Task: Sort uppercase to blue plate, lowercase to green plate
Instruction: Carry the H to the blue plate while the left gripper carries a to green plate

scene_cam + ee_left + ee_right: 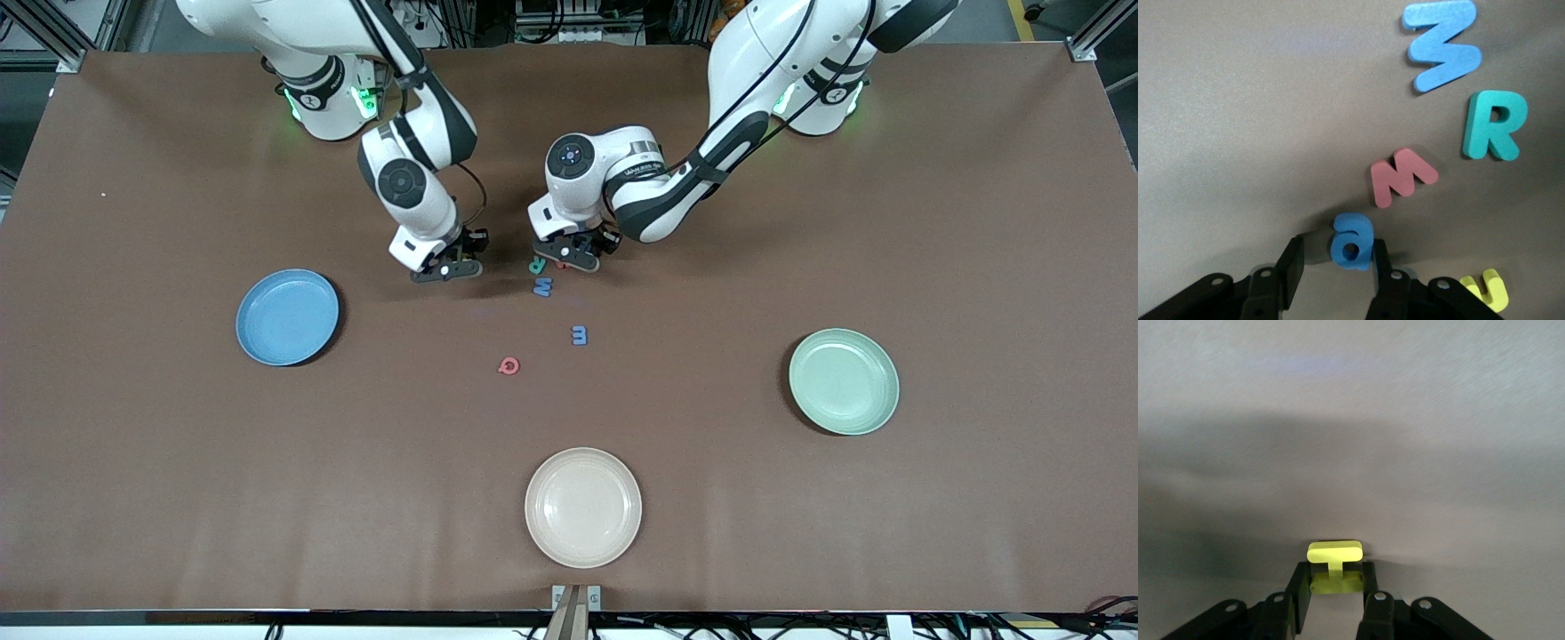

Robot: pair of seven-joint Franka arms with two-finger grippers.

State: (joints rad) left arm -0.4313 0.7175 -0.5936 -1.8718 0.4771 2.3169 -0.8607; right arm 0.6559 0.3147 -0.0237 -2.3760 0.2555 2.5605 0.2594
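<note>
My left gripper [1336, 257] is low on the table and open around a blue lowercase a [1351, 241]; one finger [1381, 270] touches the letter and the other stands a little off it. Beside it lie a red M [1403, 177], a teal R [1493, 125], a blue w [1443, 43] and a small yellow hooked letter [1488, 290]. My right gripper [1335, 577] is shut on the yellow H [1334, 551], close above the table between the blue plate [287, 316] and the letter cluster. The green plate [844, 380] lies toward the left arm's end.
A blue m [579, 335] and a red round Q [508, 365] lie apart from the cluster, nearer to the front camera. A cream-white plate [582, 507] sits near the table's front edge. The two grippers [447, 269] [569, 258] work close beside each other.
</note>
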